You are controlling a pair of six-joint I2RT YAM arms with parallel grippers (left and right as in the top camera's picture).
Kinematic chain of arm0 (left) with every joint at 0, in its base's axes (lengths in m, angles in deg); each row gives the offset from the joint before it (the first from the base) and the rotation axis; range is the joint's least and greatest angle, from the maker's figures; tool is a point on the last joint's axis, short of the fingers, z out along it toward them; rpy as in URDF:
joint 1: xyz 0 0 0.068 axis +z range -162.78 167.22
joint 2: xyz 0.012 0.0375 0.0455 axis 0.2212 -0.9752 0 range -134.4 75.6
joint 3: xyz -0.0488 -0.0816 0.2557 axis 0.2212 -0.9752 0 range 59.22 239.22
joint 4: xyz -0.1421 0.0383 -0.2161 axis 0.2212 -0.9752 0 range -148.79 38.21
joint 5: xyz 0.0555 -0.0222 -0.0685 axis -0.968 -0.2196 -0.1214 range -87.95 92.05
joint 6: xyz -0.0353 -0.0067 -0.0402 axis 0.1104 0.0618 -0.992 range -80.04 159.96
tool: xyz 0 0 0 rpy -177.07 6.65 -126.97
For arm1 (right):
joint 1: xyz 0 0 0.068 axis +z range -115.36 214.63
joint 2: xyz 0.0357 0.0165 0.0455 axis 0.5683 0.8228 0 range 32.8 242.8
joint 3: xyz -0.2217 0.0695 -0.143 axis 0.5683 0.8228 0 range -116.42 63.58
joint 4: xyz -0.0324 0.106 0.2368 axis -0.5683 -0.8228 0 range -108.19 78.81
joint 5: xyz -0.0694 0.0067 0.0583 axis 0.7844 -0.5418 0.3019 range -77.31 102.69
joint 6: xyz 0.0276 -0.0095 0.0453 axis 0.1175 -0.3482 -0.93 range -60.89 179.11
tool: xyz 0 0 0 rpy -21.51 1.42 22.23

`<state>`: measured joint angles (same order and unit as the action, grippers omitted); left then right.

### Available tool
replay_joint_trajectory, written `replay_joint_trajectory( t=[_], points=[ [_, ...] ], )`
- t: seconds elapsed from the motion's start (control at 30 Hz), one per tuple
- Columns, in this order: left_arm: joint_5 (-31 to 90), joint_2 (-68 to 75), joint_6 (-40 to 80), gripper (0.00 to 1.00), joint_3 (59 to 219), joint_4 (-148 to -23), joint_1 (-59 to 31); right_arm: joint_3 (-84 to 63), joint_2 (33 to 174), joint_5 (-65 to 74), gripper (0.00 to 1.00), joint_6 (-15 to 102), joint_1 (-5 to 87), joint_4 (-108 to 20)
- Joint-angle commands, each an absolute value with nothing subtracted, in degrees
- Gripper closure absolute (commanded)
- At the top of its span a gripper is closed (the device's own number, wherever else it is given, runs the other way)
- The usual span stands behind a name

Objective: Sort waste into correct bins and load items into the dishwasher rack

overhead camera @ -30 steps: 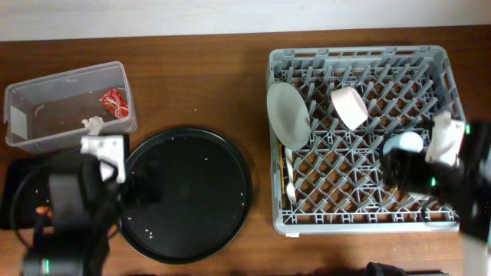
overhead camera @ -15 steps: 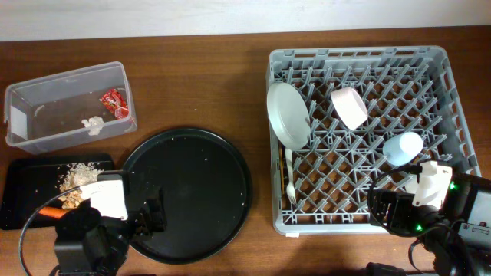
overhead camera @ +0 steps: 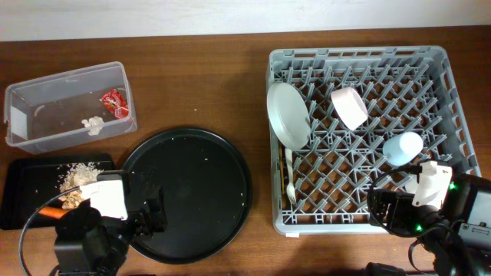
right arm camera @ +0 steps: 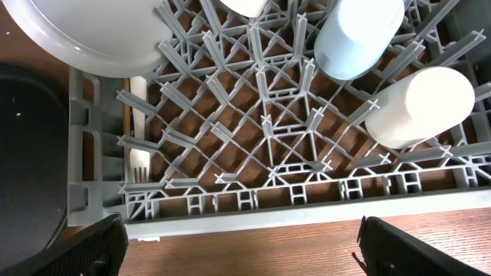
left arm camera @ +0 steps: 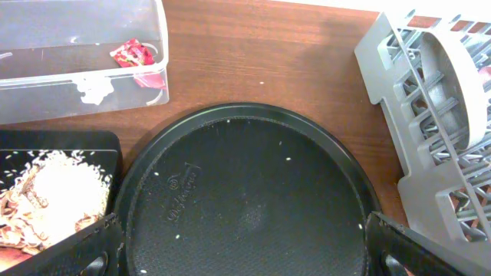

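Note:
The clear tub (overhead camera: 46,115) holds the red wrapper (overhead camera: 113,100) and the white tissue (overhead camera: 93,124); both also show in the left wrist view, the wrapper (left arm camera: 134,55) and the tissue (left arm camera: 92,90). The black rectangular tray (overhead camera: 27,180) holds rice scraps (overhead camera: 77,175), brown bits (left arm camera: 15,222) and the carrot (overhead camera: 50,212). The grey rack (overhead camera: 368,222) holds the plate (overhead camera: 288,115), bowl (overhead camera: 349,107), blue cup (overhead camera: 403,147), fork (overhead camera: 290,180) and cream cup (right arm camera: 418,103). My left gripper (left arm camera: 245,257) is open and empty over the round tray. My right gripper (right arm camera: 245,253) is open and empty, in front of the rack's near wall.
The large round black tray (overhead camera: 188,192) lies between the bins and the rack, with a few rice grains on it. Both arms are held high at the table's front edge, the left arm (overhead camera: 92,230) by the black tray and the right arm (overhead camera: 430,211) at the rack's near right corner.
Over the last second both arms drew back toward the front edge: the left off the black rectangular tray, the right off the rack's right side. The left has been still for the last half second.

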<state>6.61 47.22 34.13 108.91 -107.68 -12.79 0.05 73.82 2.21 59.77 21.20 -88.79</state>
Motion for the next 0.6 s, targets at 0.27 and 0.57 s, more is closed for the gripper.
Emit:
replay_joint_trajectory(
  t=[0.27, 0.57],
  points=[
    [7.2, 47.5, 33.6, 0.01, 108.4, -107.6, -12.6, 7.9, 56.6, 4.0, 0.01, 60.2, 35.8, -66.3],
    [7.2, 47.5, 33.6, 0.01, 108.4, -107.6, -12.6, 35.5, 40.0, 0.9, 0.01, 60.2, 36.3, -42.3]
  ],
)
